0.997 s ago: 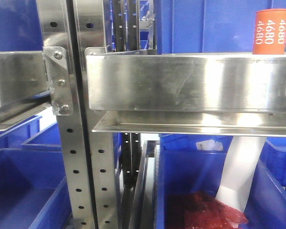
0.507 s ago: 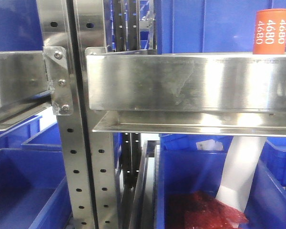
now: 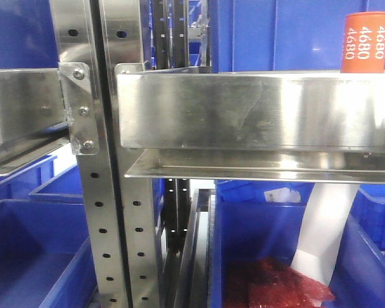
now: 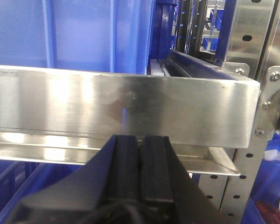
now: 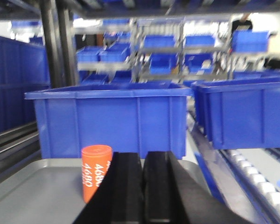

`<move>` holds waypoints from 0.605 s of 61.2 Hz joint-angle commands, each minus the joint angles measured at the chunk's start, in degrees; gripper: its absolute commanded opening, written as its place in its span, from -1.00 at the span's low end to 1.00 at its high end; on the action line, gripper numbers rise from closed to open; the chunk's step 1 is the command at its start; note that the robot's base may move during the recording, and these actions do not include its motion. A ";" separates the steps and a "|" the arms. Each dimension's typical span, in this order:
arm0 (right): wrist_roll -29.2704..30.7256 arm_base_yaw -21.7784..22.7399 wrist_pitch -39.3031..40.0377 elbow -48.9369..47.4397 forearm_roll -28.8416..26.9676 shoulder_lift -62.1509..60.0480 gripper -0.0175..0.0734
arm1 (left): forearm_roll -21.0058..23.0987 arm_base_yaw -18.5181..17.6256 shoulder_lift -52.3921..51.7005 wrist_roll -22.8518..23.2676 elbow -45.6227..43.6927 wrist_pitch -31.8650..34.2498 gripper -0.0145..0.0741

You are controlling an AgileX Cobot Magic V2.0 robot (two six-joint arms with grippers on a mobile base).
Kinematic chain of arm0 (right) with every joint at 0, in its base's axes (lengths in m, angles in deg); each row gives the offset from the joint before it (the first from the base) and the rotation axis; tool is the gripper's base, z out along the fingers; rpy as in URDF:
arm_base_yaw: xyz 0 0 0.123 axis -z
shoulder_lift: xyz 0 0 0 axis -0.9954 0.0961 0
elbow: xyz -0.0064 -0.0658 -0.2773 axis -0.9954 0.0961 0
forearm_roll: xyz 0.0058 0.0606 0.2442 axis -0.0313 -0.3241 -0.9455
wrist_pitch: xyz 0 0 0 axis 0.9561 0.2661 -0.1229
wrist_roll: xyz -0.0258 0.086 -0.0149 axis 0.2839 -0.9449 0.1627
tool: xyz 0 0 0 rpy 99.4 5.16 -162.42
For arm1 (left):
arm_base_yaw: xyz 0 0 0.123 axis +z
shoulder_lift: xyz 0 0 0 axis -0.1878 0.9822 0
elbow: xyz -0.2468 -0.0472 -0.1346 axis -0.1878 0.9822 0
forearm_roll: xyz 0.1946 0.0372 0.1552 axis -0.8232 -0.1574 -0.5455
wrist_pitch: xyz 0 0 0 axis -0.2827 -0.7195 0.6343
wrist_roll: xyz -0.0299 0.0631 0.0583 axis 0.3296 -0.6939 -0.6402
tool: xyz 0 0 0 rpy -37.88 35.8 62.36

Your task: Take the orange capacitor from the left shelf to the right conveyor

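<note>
**Capacitor** (image 3: 366, 42): orange cylinder with white "4680" down its side, upright on the shelf (image 3: 244, 112). It sits at the far right of the front view, its base hidden behind the shelf's front wall. In the right wrist view it stands just left of the right gripper (image 5: 142, 156), with a blue bin (image 5: 112, 121) behind it.

**Right gripper:** fingers pressed together with nothing between them. The left finger's edge overlaps the capacitor in the picture, and whether they touch cannot be told.

**Left gripper** (image 4: 141, 140): fingers likewise together and empty, low and close before the shelf's front wall.

**Conveyor:** a roller track (image 5: 266, 186) shows at the right of the right wrist view.

**Stage, as judged:** approach — the grasp is not yet made.

**Hazards, as judged:**
- With its fingers together, the right gripper would push the capacitor rather than take it. A tall, narrow cylinder on smooth steel would tip and roll.
- The capacitor lies off the gripper's centre line — opening without first shifting left could swing a finger into it.
- The bin close behind leaves little room, so overshooting would jam the capacitor against its wall.
- Lifting the left gripper could strike the shelf's front wall.
</note>
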 commanded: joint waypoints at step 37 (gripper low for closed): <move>0.09 -12.70 16.82 -7.11 -0.21 35.16 0.76 | 0.20 0.13 -0.73 0.09 -0.36 5.01 -0.96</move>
